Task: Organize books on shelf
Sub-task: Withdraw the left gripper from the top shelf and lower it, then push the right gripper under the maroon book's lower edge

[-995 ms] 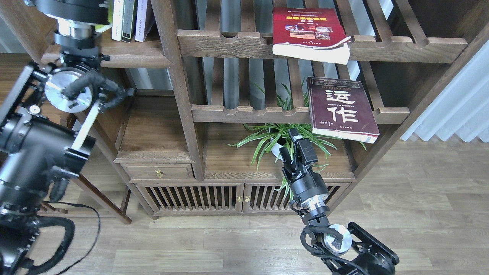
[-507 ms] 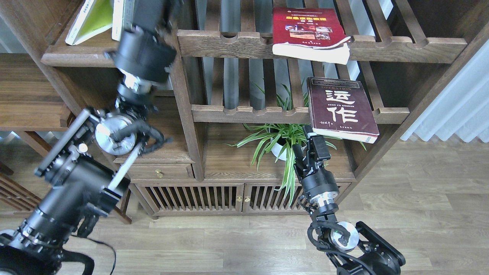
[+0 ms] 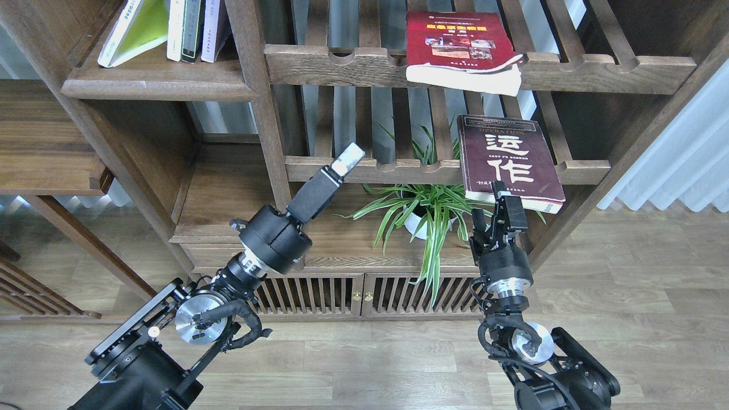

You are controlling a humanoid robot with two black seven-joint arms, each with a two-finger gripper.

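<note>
So far one of the three paperbacks looks put away: the yellow-green book (image 3: 134, 31) leans against a few upright volumes (image 3: 193, 28) on the shelf (image 3: 154, 86), the solid board at the upper left of the bookcase (image 3: 267, 131). Two seem left to move. The maroon book (image 3: 508, 162) lies flat on the lower slatted rack (image 3: 398, 168), right of the shelf and below it, with its near edge overhanging the rail. The red book (image 3: 458, 48) lies on the upper slatted rack (image 3: 569, 68), level with the shelf and well to its right, its pages sagging over the front.

Below the shelf, the left arm reaches up and rightward, its left gripper (image 3: 336, 173) near the lower rack's rail; seen end-on, I cannot tell how its fingers stand, and it carries nothing visible. Further right, the right arm stands nearly upright, the right gripper (image 3: 498, 208) just under the maroon book's overhanging edge, fingers parted and empty, beside the spider plant (image 3: 424, 208).
</note>
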